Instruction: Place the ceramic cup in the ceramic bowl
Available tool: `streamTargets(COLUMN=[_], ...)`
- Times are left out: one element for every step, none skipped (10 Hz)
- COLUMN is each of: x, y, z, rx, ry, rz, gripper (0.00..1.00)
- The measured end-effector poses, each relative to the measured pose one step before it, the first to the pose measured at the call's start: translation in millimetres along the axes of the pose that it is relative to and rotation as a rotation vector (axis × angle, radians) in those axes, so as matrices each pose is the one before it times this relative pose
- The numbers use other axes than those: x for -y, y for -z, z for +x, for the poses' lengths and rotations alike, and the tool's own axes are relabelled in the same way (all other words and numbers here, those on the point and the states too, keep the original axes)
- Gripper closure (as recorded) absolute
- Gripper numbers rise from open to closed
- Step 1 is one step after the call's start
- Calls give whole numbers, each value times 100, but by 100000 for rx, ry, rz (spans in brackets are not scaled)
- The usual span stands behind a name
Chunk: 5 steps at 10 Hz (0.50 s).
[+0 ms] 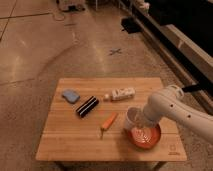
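Observation:
The ceramic cup (132,119) is small and white, and hangs at the upper left rim of the ceramic bowl (146,138). The bowl is wide, orange-red with pale streaks inside, and sits at the table's front right. My gripper (140,121) comes in from the right on the white arm (172,107). It is part open, gripping the cup, and holds it just above the bowl's left edge. The arm hides part of the bowl's far rim.
On the wooden table (75,142) lie an orange carrot-like item (108,122), a black bar (87,106), a blue sponge (71,95) and a white carton (120,93). A dark bench runs along the right side of the room.

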Motion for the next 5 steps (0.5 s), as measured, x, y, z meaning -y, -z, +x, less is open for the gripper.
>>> streamTargets(x=[23,90,-57,-199,-150], y=[8,95,195,72,157], z=[-10,51,583,416,460], rx=[-95,-205,-368,-168,-383], ry=[90,-274,-702,-394,-530], rz=[-53,-37,-90,-140,96], gripper=[79,72,72,76,86])
